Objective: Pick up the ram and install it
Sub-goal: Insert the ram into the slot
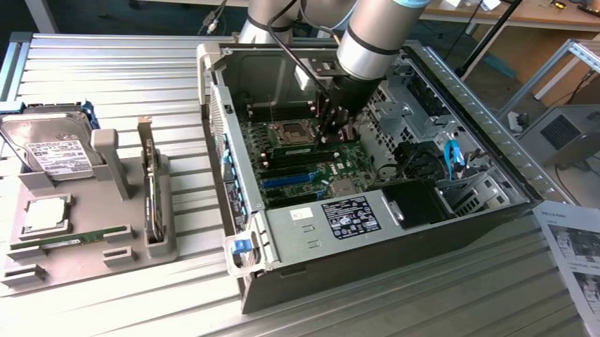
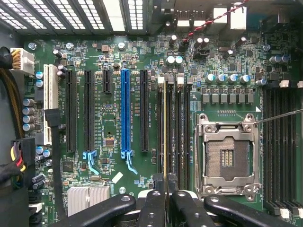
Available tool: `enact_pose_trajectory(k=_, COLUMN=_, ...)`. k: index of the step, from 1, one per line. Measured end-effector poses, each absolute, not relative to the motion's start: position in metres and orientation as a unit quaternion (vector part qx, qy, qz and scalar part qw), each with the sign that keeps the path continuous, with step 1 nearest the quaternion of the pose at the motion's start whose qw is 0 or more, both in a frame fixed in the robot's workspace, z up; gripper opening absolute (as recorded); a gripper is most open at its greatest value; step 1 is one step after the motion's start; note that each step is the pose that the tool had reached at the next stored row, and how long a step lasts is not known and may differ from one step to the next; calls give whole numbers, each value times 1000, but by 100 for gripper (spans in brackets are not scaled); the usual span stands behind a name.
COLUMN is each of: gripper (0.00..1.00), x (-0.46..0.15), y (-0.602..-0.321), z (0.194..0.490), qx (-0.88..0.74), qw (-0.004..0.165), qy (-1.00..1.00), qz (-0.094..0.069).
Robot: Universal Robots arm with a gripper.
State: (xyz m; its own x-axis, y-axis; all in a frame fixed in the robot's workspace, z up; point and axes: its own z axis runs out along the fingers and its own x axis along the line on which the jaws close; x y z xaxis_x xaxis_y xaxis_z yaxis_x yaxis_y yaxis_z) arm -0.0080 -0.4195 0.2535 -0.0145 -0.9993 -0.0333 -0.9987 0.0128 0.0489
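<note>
My end effector (image 2: 165,179) is down inside the open computer case (image 1: 310,242), closed almost fully on the ram (image 2: 164,127). The stick is pinched between my two fingers (image 2: 156,201) by its near end. It runs straight out ahead of them, edge-on to my wrist camera, so it shows as one thin pale line. It lies in line with one of the black memory slots on the motherboard (image 2: 113,109). I cannot tell whether it is seated in that slot or only resting over it.

Just beside my end effector, on one side of the ram, is the open processor socket (image 2: 227,158) with its metal frame. Another bank of memory slots (image 2: 279,151) lies beyond it. On the other side of the ram, a little farther off, a blue expansion slot (image 2: 125,111) stands among long black ones.

Well apart from my end effector, toward the exterior view's left and outside the case, a grey tray (image 1: 84,270) sits on the ribbed metal tabletop (image 1: 112,70). A second green stick (image 1: 70,241) stands on its long edge in the tray. A square silver processor chip (image 1: 45,214) sits just behind the stick, and a hard drive (image 1: 52,147) leans at the tray's far end.
</note>
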Motion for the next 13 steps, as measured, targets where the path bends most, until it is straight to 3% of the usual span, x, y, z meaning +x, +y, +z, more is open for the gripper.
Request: enact_pose_trajectory(k=13, gripper=12, x=-8, y=-419, z=251, qx=701, qw=10, qy=-713, qz=-24)
